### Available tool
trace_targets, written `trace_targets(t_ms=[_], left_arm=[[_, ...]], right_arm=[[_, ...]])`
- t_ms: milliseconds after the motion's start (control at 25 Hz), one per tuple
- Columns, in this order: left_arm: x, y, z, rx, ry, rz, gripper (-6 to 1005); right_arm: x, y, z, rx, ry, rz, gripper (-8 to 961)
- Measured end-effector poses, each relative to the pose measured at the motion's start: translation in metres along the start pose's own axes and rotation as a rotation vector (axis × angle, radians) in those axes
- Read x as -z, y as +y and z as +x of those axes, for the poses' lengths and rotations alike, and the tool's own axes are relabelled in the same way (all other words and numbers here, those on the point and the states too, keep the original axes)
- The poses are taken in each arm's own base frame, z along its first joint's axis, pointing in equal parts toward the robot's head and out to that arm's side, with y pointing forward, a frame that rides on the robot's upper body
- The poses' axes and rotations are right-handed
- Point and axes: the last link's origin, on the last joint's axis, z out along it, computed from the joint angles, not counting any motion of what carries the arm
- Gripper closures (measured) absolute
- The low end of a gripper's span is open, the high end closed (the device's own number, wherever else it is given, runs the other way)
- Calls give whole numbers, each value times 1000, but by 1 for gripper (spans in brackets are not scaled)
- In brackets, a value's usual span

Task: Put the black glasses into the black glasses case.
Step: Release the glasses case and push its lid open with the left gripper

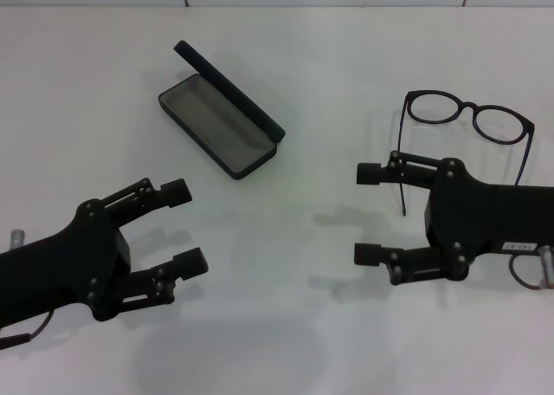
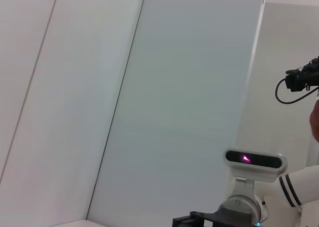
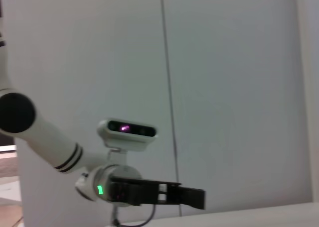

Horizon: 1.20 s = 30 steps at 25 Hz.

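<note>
White table (image 1: pixel 294 83) up top, with the case (image 1: pixel 218 124) lying open at back left and the glasses (image 1: pixel 468 126) sitting unfolded at back right. Left gripper (image 1: pixel 180 228) hovers near-left, fingers spread and empty; right gripper (image 1: pixel 372 213) is also spread wide, just in front of the glasses, one temple arm passing under its upper finger.

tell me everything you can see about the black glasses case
The black glasses case is a rectangular matte black hard case with rounded corners. It lies open on the white table, set diagonally on the robot's left side, far from the black glasses. Its lid stands raised along the far long edge, and the grey-lined tray is empty. Nothing touches it; the left gripper is nearer the robot, apart from it.
</note>
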Motion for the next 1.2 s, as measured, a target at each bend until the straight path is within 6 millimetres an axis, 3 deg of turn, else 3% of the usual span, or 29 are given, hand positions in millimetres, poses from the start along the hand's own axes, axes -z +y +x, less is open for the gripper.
trace_targets(t_ms=[240,560,760,920,1200], left_arm=[[-1,-10,7,-16,-22,11,137],[-5,-55,58,-81,-205,39,138],[-24,-90,100,-184,-436,94,139],[-42,-100,125,-307,-593,108,139],[-87,-98,135,-540,-796,108,139]], right_arm=[[-3,3,4,10,65,-59,76],[-1,6,11,-29,113,-82,76],[4,11,14,-57,100,-72,76],[8,12,16,-99,89,-46,76],[15,13,19,-157,36,6,76]])
